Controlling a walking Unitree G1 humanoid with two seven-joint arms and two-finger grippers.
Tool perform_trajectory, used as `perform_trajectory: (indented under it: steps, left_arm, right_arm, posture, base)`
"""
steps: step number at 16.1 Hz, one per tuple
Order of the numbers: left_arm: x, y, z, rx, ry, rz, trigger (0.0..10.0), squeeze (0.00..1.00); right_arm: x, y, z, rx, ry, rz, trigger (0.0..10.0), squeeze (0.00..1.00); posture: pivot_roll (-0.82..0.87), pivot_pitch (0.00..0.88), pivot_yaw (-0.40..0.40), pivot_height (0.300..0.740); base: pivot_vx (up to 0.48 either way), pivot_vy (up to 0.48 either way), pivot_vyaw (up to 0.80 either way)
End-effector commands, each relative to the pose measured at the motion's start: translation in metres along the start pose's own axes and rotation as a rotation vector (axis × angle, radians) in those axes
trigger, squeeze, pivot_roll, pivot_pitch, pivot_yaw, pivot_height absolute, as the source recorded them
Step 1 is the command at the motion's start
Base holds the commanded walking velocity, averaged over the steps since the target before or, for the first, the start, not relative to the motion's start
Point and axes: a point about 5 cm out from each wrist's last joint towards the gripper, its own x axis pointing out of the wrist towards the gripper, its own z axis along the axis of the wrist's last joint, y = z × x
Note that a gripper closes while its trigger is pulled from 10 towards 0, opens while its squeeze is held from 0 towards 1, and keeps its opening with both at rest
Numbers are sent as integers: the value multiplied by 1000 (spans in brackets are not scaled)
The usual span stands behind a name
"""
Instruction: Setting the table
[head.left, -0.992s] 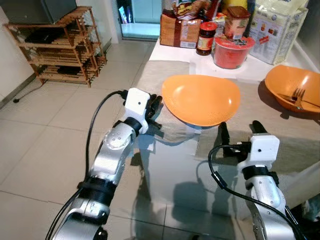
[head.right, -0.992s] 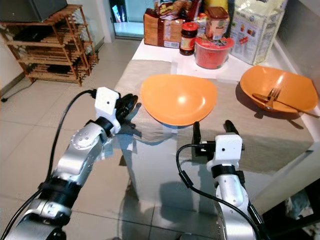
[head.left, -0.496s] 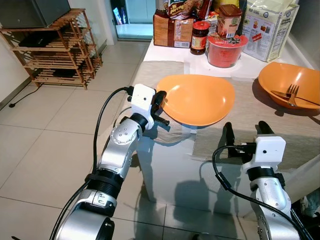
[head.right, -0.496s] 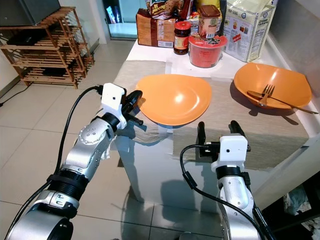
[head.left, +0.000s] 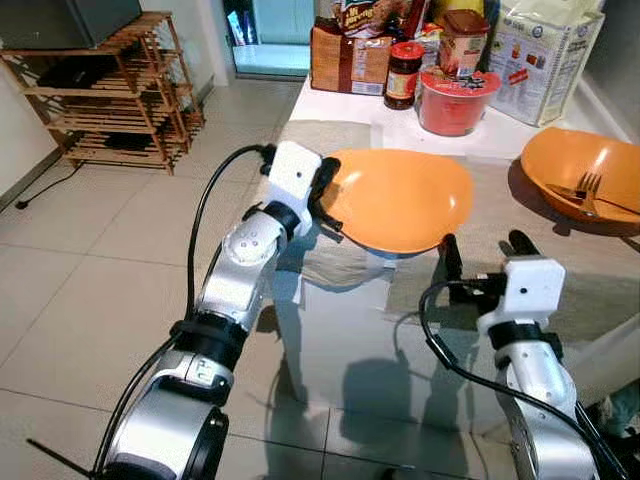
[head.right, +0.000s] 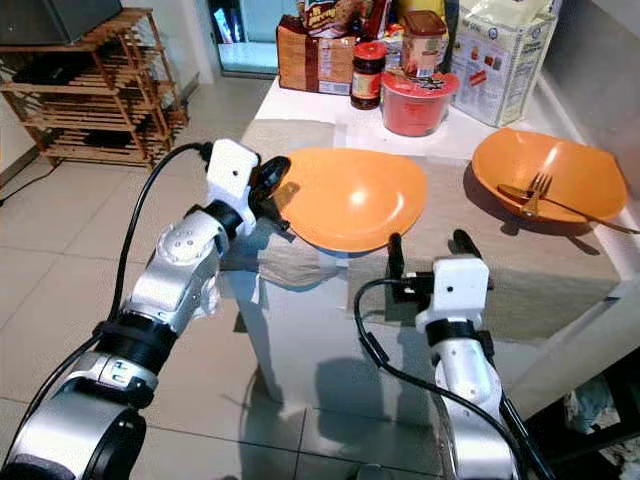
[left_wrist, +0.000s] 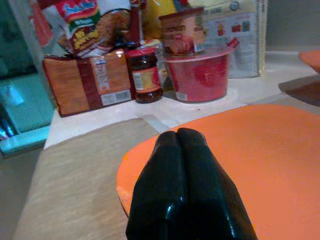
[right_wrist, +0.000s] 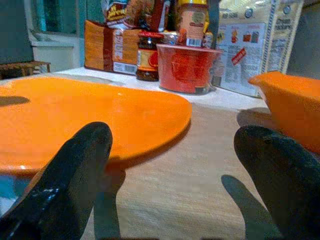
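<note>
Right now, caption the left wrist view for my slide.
Left hand, fingers together, at the orange plate's rim.

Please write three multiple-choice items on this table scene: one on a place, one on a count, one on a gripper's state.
1. Where is the fork?
A. in the far orange dish
B. on the floor
C. on the wooden shelf

2. How many orange dishes are on the table?
A. one
B. two
C. four

3. How are the right gripper's fingers?
A. spread open
B. shut on a jar
C. shut on the fork

Answers:
1 A: it lies in the dish by the right edge.
2 B: the near dish plus that one.
3 A: the right gripper shows a wide gap in its wrist view.
</note>
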Motion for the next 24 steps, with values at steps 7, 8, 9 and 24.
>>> perform_trajectory:
  steps: [7,8,9,24]
  left_arm:
    - [3,2,-13,72,153,-84,10000,114]
    - [5,1,-11,69,149,-95,10000,0]
    - [6,-1,-10,70,149,-106,10000,0]
    - [-21,-25,-56,-137,343,-248,10000,0]
  right_arm:
    - [5,-4,-4,124,47,-33,10000,0]
    - [6,-6,-4,153,53,-45,10000,0]
    - [7,-6,-3,163,53,-46,10000,0]
    - [31,-11,14,626,83,-39,10000,0]
  posture:
    - [-130,0,47,740]
    - [-129,0,46,740]
    - [-128,0,46,740]
    - [-126,0,43,740]
  base:
    - [0,0,0]
    - [0,0,0]
    - [0,0,0]
    - [0,0,0]
